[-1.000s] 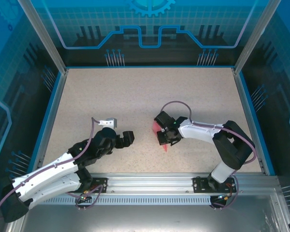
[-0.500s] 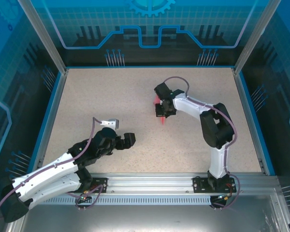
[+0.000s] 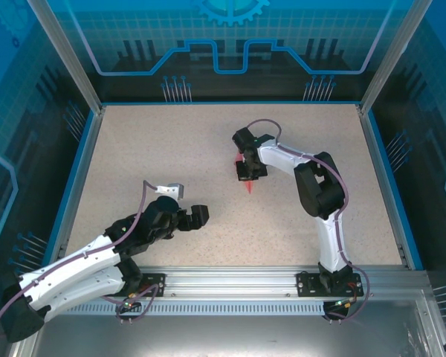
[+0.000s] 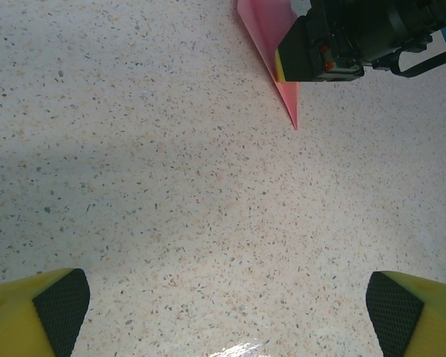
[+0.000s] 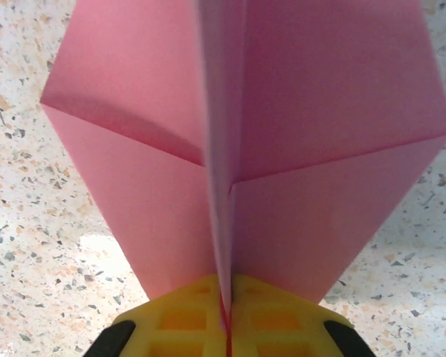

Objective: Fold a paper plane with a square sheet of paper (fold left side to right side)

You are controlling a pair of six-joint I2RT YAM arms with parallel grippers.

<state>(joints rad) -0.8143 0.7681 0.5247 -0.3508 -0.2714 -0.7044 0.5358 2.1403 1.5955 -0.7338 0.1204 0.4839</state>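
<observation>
Paper plane (image 3: 247, 184) carried farther, kept low.

the paper plane (image 3: 247, 184) is salmon-pink paper folded into a slim dart with wings spread to both sides of a raised central ridge (image 5: 221, 134). diagonal creases cross each wing. it sits at the middle of the speckled table (image 3: 171, 149), a little right of centre, its sharp tip (image 4: 293, 120) pointing toward the near edge. the right gripper (image 5: 227, 316) pinches the ridge between its yellow pads. whether the tip touches the table is unclear.
</observation>
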